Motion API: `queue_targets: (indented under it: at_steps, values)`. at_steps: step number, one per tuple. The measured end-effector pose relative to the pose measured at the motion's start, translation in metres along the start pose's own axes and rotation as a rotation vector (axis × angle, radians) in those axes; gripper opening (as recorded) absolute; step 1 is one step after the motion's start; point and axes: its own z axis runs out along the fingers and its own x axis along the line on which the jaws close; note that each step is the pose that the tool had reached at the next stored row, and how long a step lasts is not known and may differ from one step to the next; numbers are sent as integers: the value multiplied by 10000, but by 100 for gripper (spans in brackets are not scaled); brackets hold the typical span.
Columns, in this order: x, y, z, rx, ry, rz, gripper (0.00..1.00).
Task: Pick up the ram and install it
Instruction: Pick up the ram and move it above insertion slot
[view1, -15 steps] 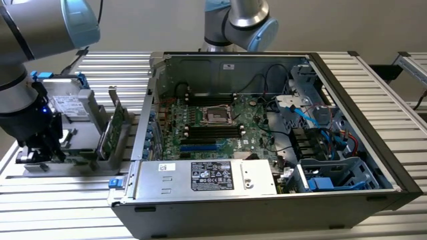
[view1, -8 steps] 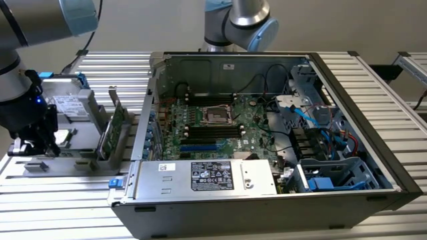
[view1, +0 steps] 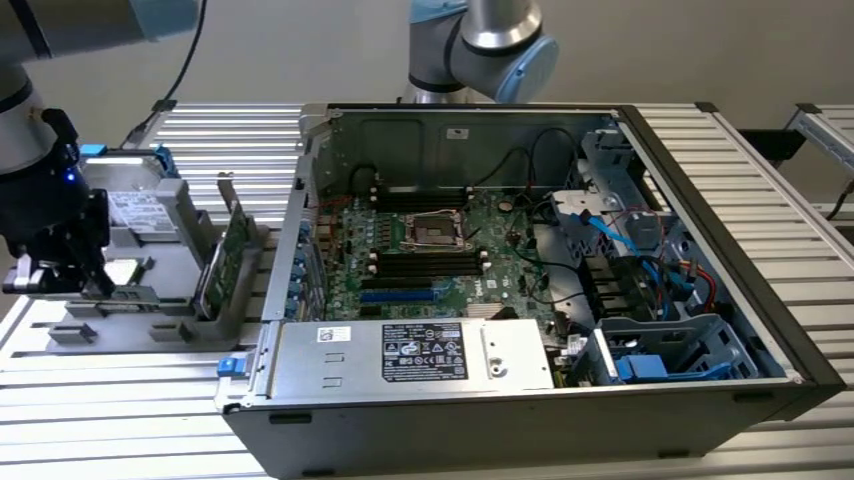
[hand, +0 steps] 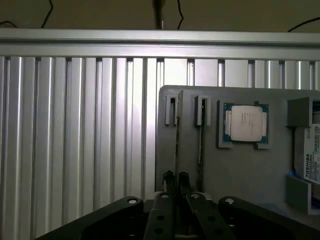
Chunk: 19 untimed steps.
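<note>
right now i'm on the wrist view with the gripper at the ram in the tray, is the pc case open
observer: yes, the computer case lies open, its motherboard facing up.
operator: where is it from the tray
observer: right beside the tray, on the exterior view's right.
operator: anything standing in between
observer: a taller green card stands in the tray, between the gripper and the case.

lit softly and evenly from above; dim and shadowed inside the computer case (view1: 507, 440), with pale glare streaking the slatted table (view1: 120, 410) just beside the case.
</note>
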Motion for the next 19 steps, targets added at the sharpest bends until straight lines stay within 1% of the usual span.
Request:
queue_targets:
  at_steps: [3, 7, 9, 11, 12, 13, 14, 15, 16, 17, 18, 19]
  values:
    - [1, -40, -94, -82, -10, -10, 13]
    - [0, -109, -236, -165, -27, -22, 13]
    - [1, -153, -283, -242, -27, -22, 13]
    - [0, -198, -318, -348, -28, -22, 13]
    - [0, -220, -336, -408, -27, -22, 13]
    - [0, -236, -343, -511, -27, -22, 13]
    - [1, -248, -346, -659, -25, -22, 13]
    - [0, -256, -348, -833, -25, -22, 13]
    - [0, -264, -358, -937, -15, -21, 13]
    - [-1, -271, -375, -990, 0, -18, 13]
    - [-1, -281, -398, -1030, 12, -16, 13]
    - [-3, -290, -431, -1047, 20, -15, 13]
